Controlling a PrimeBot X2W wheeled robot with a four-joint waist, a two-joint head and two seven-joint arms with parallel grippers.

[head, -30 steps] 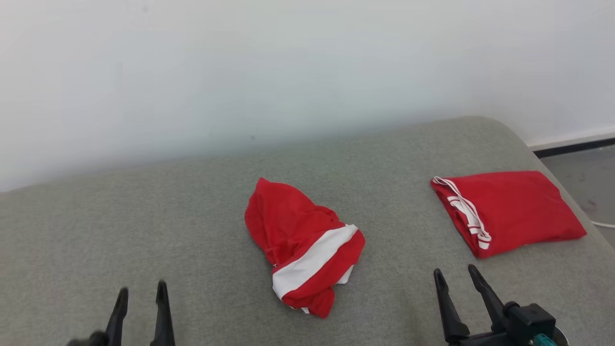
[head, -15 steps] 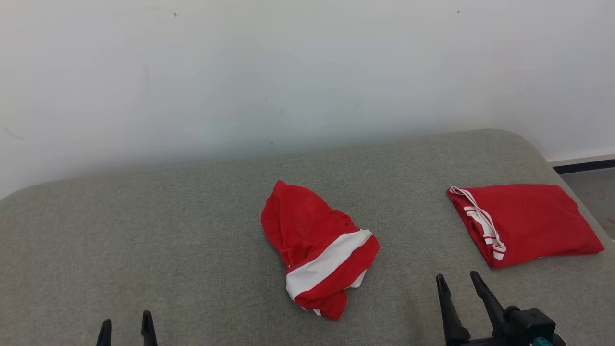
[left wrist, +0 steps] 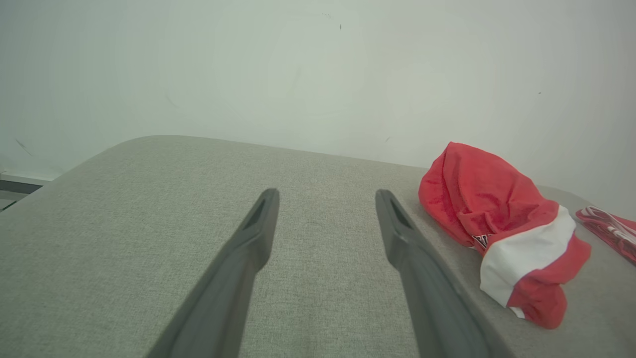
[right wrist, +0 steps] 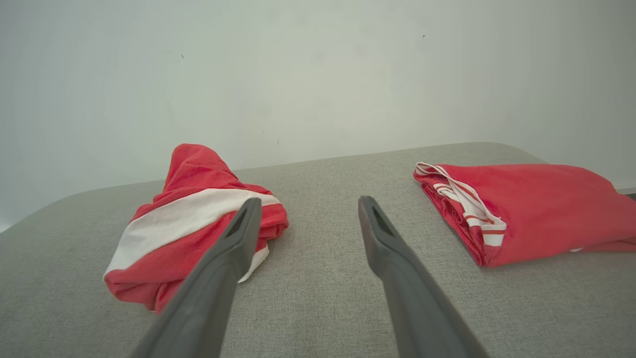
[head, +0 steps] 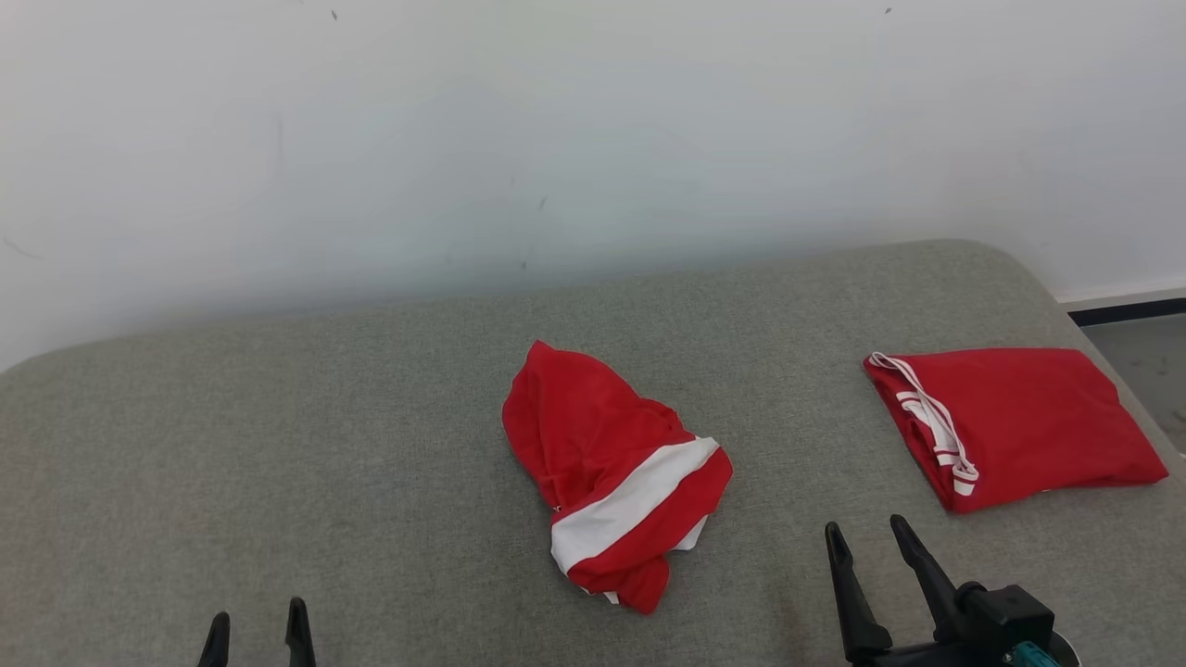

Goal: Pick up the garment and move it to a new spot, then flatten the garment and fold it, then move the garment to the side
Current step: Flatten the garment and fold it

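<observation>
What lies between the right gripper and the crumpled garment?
Bare grey cushion, in the head view; the open right gripper stands apart from the crumpled garment.

right gripper [head: 864, 524] has slim dark fingers [head: 929, 574], black block [head: 1005, 613], teal trim [head: 1038, 656].

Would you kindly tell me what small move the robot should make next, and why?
Probably reach the right gripper forward and left toward the crumpled garment. It lies bunched and untouched on the grey surface, both grippers stand open and empty, and the right one looks nearer to it than the left gripper.
</observation>
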